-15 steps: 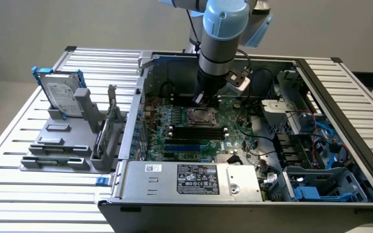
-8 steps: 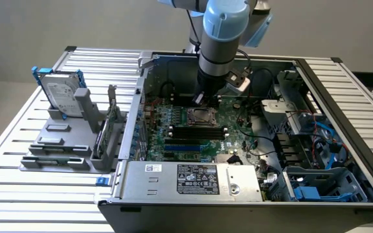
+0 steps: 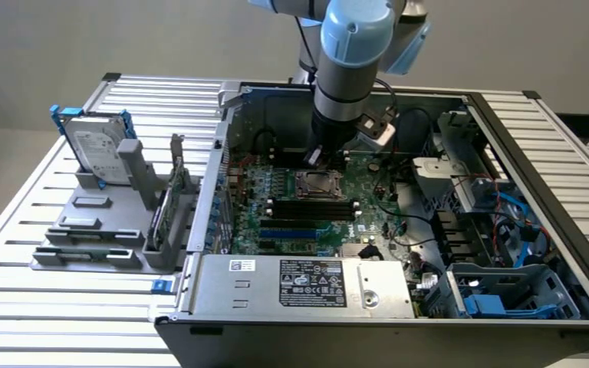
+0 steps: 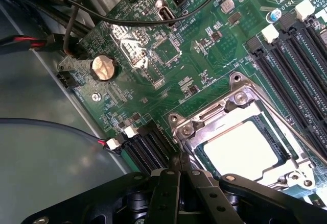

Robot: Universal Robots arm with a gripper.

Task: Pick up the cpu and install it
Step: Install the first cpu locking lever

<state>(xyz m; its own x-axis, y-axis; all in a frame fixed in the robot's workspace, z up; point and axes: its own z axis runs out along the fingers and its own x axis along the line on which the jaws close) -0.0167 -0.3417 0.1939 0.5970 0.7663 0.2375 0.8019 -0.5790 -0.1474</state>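
The cpu (image 4: 242,148), a flat silver-grey square, lies inside the metal-framed socket (image 4: 240,99) on the green motherboard (image 4: 153,45). My gripper (image 4: 182,158) is shut, its black fingers pressed together with nothing visible between them, their tips just beside the socket frame's corner. In the exterior view the gripper (image 3: 313,159) hangs from the arm (image 3: 351,69) down into the open computer case, right above the far edge of the socket (image 3: 315,182).
The case walls (image 3: 212,176) ring the motherboard. Black cables (image 4: 153,22) and a coin battery (image 4: 103,67) lie near the socket, with memory slots (image 4: 286,55) alongside. Outside the case, a hard drive (image 3: 100,146) with a blue bracket stands in a grey rack (image 3: 95,226). A power supply (image 3: 310,282) sits at the front.
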